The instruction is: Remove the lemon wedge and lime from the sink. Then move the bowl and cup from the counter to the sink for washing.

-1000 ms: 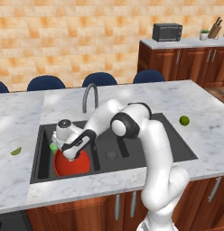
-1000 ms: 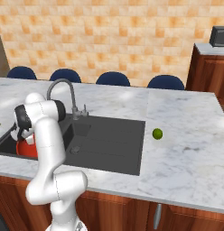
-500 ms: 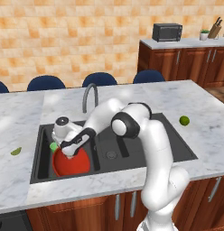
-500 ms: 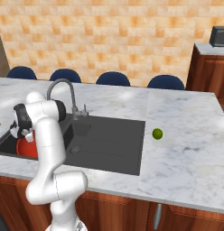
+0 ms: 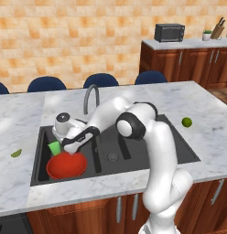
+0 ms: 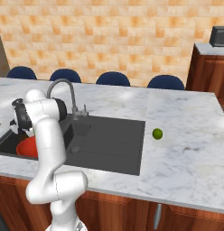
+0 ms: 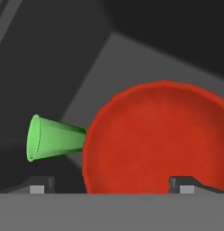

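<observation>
I see the bowl (image 5: 66, 166), wide, shallow and red, sitting upright in the left basin of the dark grey sink (image 5: 147, 157), with the small green cup (image 5: 54, 147) lying on its side against the bowl's rim at about ten o'clock in the left base view. Through the hand camera the bowl (image 7: 159, 140) takes up the right half and the cup (image 7: 53, 137) lies at nine o'clock, its open mouth turned away from the bowl and its narrow end meeting the red rim. My claw (image 5: 72, 145) hangs just above the bowl's far edge, right beside the cup, jaws spread wide and holding nothing. The curved faucet (image 5: 90, 97) rises behind the arm at one o'clock from the claw. On the marble counter (image 5: 207, 137) the round lime (image 5: 186, 122) sits well off to the right of the sink, and the thin green lemon wedge (image 5: 15, 153) lies on the counter left of the sink, near its rim. Blue chair backs (image 5: 46, 83) line the counter's far side.
</observation>
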### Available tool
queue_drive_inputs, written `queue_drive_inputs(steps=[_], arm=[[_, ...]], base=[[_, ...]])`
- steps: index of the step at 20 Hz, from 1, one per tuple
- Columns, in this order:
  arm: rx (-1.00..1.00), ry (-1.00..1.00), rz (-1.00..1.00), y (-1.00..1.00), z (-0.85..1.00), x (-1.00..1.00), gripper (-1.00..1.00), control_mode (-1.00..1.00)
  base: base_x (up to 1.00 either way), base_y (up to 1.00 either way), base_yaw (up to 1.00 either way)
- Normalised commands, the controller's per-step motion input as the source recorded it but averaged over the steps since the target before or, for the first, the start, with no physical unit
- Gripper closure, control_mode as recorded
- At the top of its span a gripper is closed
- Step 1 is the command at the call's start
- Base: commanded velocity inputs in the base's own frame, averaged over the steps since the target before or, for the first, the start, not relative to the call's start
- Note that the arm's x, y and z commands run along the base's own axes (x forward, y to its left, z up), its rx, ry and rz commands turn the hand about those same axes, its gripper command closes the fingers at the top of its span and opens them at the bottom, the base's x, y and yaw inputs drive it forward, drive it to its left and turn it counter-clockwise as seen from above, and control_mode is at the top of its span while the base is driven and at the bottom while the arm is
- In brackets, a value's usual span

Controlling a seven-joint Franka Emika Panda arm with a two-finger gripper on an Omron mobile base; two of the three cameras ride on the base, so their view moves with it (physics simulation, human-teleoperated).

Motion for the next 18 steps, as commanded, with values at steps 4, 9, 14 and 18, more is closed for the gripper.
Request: queue_drive_inputs(steps=[4, 9, 14, 18], arm=[[0.02, -0.04, -0.01, -0.01, 0.29, -0.01, -1.0, -1.0], [0.03, -0.01, -0.01, -0.01, 0.33, -0.06, -1.0, -1.0], [0.09, 0.0, 0.0, -0.03, 0.3, -0.17, -1.0, -1.0], [0.07, -0.02, 0.0, -0.12, 0.24, -0.34, -1.0, -1.0]], base=[[0.0, 0.0, 0.0], [0.0, 0.0, 0.0], [0.0, 0.0, 0.0], [0.0, 0.0, 0.0]])
